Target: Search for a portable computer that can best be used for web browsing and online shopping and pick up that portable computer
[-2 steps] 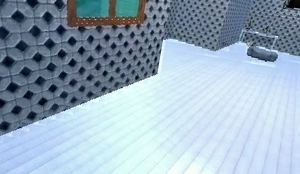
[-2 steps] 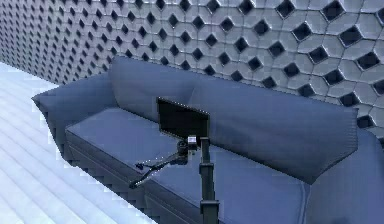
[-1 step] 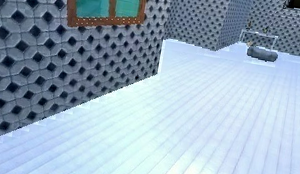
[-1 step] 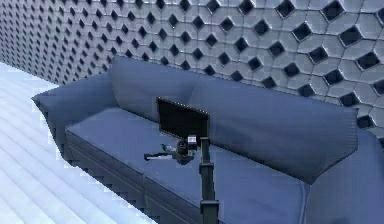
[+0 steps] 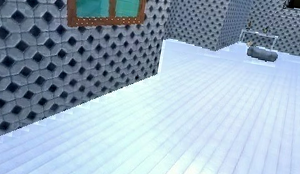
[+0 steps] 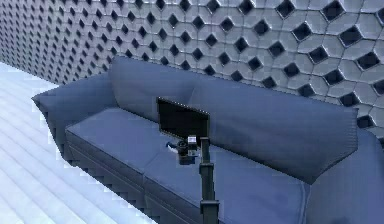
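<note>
Search done, pickup not confirmed.
We have the laptop (image 6: 181, 118) right by the gripper (image 6: 183, 151), on the sofa (image 6: 100, 130); can't tell the fingers' state or any hold.

home living room: blue sofa (image 6: 120, 125)

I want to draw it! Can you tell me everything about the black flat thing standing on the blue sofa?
The black flat rectangular panel looks like a laptop's raised screen: thin, smooth, dark all over, standing nearly upright and slightly turned. It sits on the seat of the blue-grey fabric sofa, before the backrest. Its lower part is hidden behind the dark gripper, so I cannot tell whether they touch.
</note>
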